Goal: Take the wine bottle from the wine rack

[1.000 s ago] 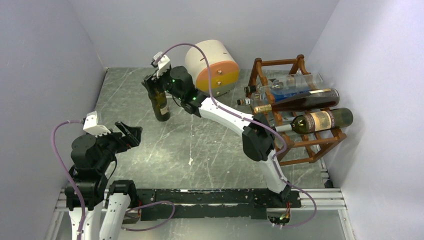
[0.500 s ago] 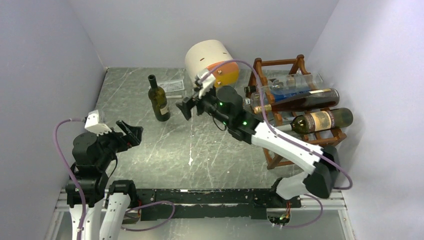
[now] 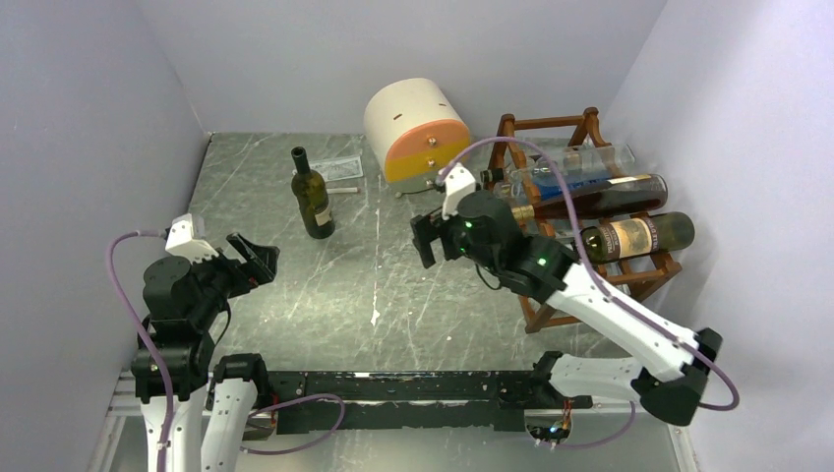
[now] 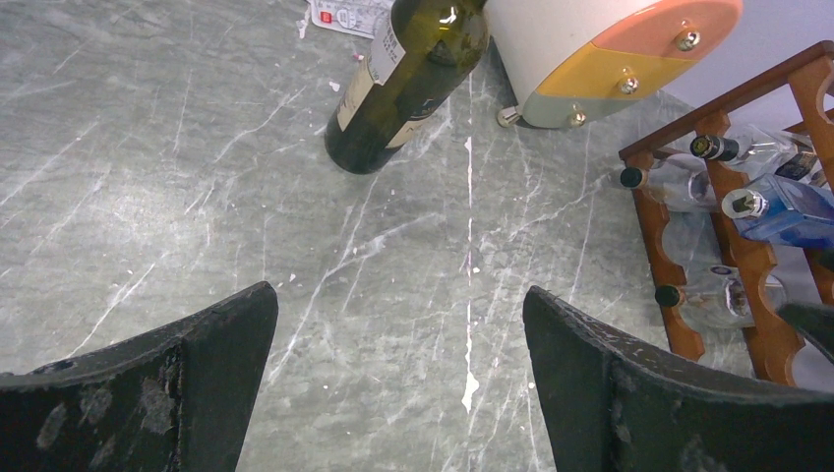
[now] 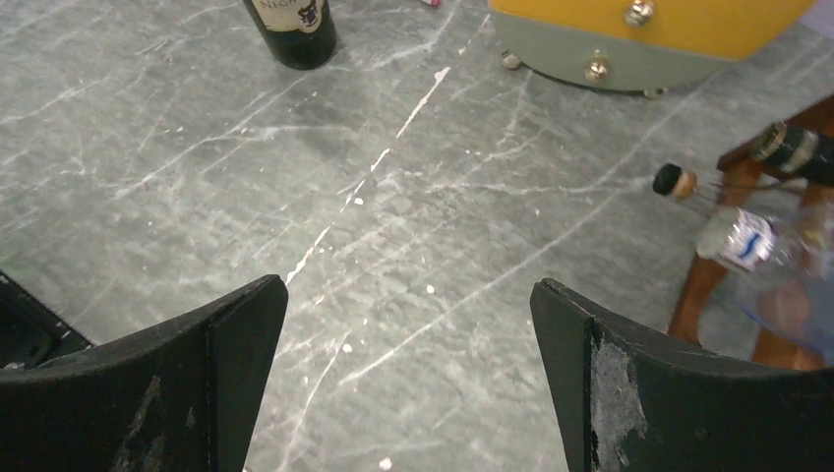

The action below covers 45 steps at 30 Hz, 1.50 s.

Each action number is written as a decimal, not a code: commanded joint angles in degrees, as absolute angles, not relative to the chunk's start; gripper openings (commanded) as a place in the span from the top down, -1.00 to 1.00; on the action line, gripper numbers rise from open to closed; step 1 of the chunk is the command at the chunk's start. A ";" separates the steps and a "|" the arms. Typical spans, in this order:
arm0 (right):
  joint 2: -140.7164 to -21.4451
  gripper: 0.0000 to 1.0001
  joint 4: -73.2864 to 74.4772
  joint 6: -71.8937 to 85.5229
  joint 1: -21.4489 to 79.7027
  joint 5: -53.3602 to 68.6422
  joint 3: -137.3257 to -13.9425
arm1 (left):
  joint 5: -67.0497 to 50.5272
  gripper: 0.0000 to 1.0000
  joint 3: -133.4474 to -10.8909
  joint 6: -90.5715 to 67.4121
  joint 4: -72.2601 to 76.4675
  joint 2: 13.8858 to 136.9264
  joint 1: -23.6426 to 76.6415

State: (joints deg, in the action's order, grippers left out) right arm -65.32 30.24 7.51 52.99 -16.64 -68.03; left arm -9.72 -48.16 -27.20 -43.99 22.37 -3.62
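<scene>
Wine bottle (image 3: 314,204) stands upright and alone on the grey marbled table (image 3: 393,295), at the far left of the surface, well apart from the wine rack (image 3: 547,124) and to the left of the round cream-and-orange drawer box (image 3: 418,123). A second ago the right gripper (image 3: 423,241) was up against its neck. Half a second ago it had let go and drawn off to the right. Now it is farther still, nearer the arm bases and just in front of the rack's bottle necks. Its fingers are spread wide with only bare table between them. The bottle has not shifted since the release. The left gripper (image 3: 261,264) hangs where it was, low at the near left, fingers wide apart and holding nothing.

The bottle is dark olive-green glass with a slim neck and a dark top. A cream label with dark print wraps its lower body. A small printed card (image 3: 340,168) lies flat just behind it. Several other bottles lie on the rack, necks pointing left, among them a clear one with blue inside (image 3: 575,165), an amber one (image 3: 600,200) and a dark one with a tan label (image 3: 634,236).
</scene>
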 commanded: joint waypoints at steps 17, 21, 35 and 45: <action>-73.18 -0.99 53.55 22.25 48.75 -48.41 -96.09 | -12.05 -0.97 -47.04 -26.70 -41.28 20.49 -2.79; -75.36 -1.00 54.36 25.60 36.07 -42.20 -98.52 | -11.88 -0.97 -46.94 -26.80 -41.26 19.92 -2.42; -95.82 -1.00 71.91 49.10 16.22 -46.03 -121.89 | -11.76 -0.97 -46.79 -27.02 -41.16 18.10 -2.20; -96.87 -1.00 67.92 52.15 7.13 -40.34 -117.20 | -12.05 -0.97 -46.93 -26.86 -41.53 18.63 -2.55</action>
